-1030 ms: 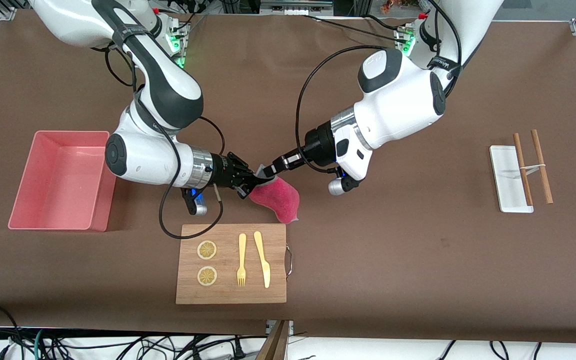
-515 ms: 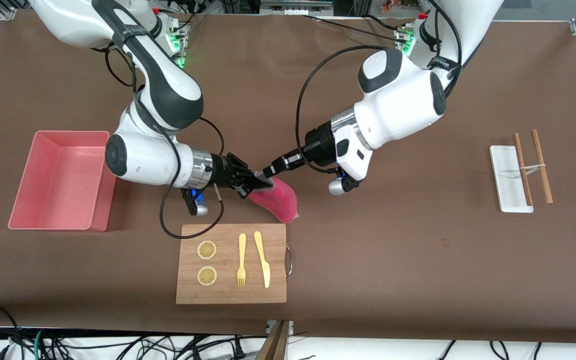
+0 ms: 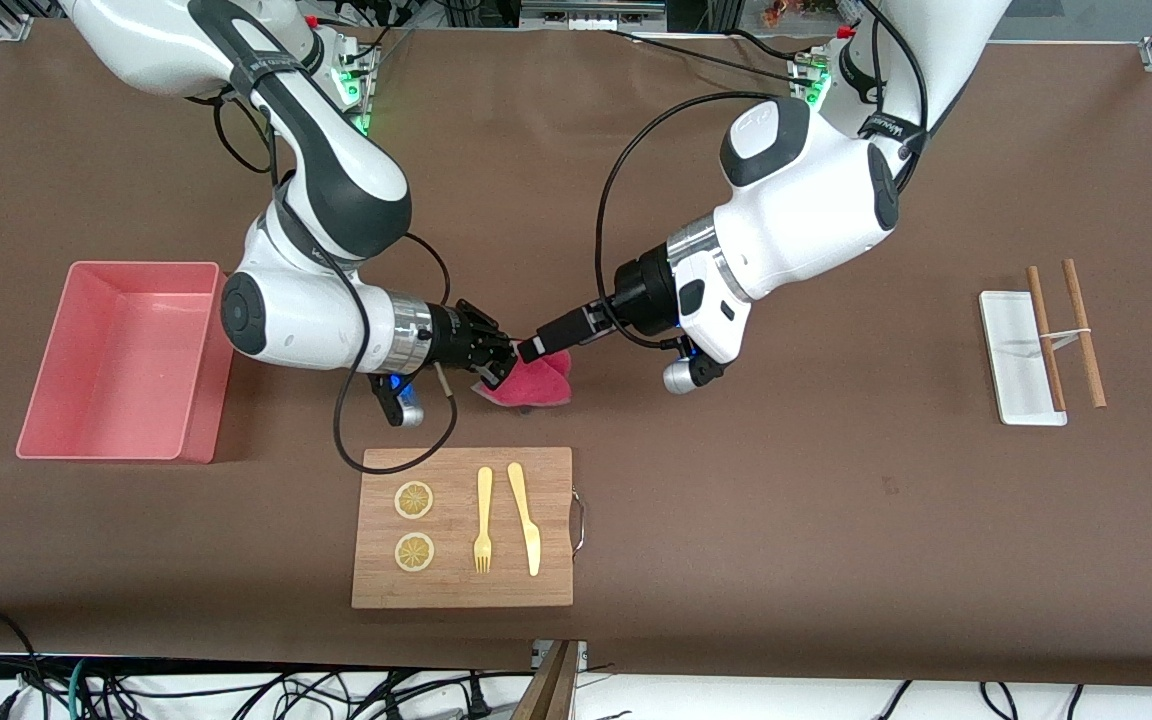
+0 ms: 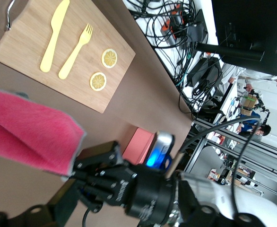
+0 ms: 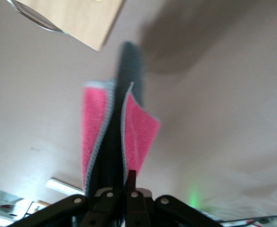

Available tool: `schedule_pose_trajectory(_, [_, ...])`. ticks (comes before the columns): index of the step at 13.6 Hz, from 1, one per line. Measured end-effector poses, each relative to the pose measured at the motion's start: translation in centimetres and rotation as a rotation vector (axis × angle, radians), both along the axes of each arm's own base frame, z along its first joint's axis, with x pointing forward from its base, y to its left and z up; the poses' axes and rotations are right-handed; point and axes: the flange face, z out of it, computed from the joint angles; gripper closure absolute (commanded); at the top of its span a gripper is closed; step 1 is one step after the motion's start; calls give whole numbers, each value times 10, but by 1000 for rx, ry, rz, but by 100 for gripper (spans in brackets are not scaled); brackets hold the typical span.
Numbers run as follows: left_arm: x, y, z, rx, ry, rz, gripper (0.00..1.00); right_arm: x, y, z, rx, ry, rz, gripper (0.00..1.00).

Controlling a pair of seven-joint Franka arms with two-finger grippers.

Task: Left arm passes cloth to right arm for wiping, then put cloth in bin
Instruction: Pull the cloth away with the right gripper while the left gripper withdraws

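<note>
Crimson-pink terry, the cloth (image 3: 528, 382) hangs folded in the air over the bare table (image 3: 736, 480), pinched at one grey-edged corner by the right hand (image 3: 496, 367), whose fingers are clamped together on it. In the right wrist view the fabric (image 5: 119, 137) drapes in two flaps on either side of that hand's fingers. The left hand (image 3: 533, 349) sits just above the cloth's upper fold with its fingers apart, no longer gripping, though one finger appears close to the fabric.

The handover looks complete, so the step in hand is clearing the left hand away. It should draw straight back along its own line, so that neither finger snags the floppy fold and tugs it from a corner grip that looks slight. The right hand does best to stay put until the other is clear.

Below the right hand lies the wooden board (image 3: 463, 527) with fork (image 3: 483, 520), knife (image 3: 525, 516) and two lemon slices (image 3: 414, 525); the wipe should avoid scattering them. The bin (image 3: 121, 360) stands open beside the left arm's wrist.
</note>
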Motion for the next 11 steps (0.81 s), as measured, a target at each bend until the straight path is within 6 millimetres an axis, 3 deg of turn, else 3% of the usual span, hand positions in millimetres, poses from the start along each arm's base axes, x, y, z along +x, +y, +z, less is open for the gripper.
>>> schedule_pose_trajectory(5, [18, 28, -10, 53, -5, 20, 0, -36, 10, -49, -82, 64, 182, 100])
schedule_pose_trajectory(9, [21, 45, -30, 238, -17, -89, 0, -59, 8, -102, -145, 91, 304, 100])
schedule_pose_trajectory(11, [23, 57, -42, 350, -18, -147, 0, -61, 1, -122, -181, 79, 357, 100])
